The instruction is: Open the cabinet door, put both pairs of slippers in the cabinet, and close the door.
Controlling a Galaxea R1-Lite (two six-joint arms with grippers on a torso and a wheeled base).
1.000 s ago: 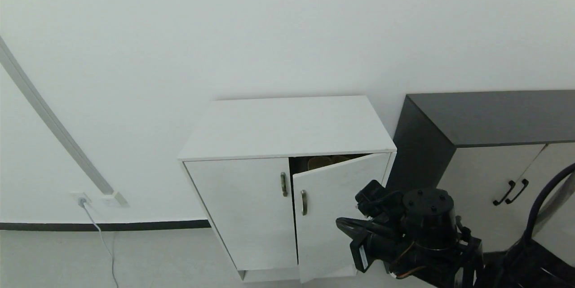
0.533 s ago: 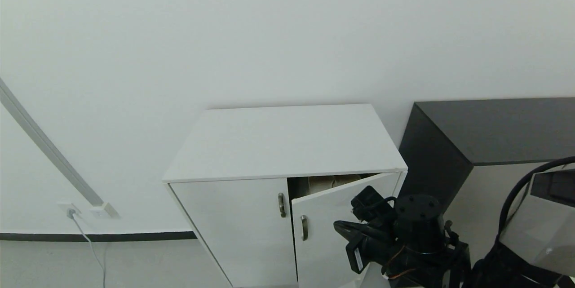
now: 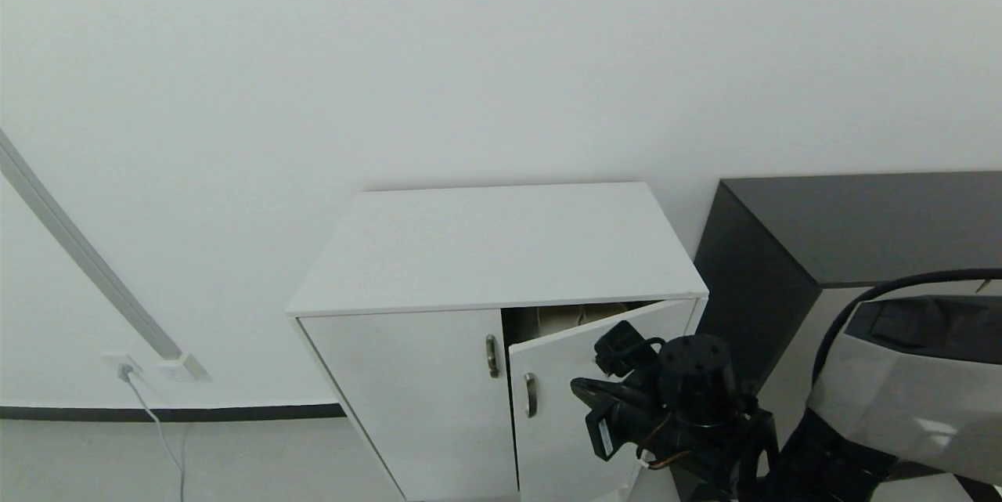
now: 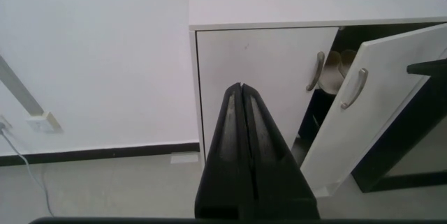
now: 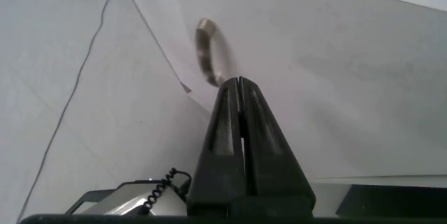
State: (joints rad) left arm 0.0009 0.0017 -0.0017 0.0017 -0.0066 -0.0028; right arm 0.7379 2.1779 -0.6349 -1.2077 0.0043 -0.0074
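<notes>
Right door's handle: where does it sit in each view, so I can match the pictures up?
Head view: the handle sits near the free edge of the ajar door, beside the left door's handle.
Left wrist view: the handle is on the ajar door, beyond the left gripper.
Right wrist view: the handle lies just past the right gripper, jaws shut.
Shared landmark: the ajar door's free edge.

Light's soft and even, and seems to come from overhead. In the head view the cabinet (image 3: pixel 501 243) top, mid-frame, is the brightest patch, while the wall (image 3: pixel 470 55) greys off a bit toward the upper corners. Shadows are faint: a soft one on the wall just right of the cabinet, plus the dark gap behind the half-open door (image 3: pixel 548 447). In the right wrist view the door handle (image 5: pixel 207 51) looks smeared.
</notes>
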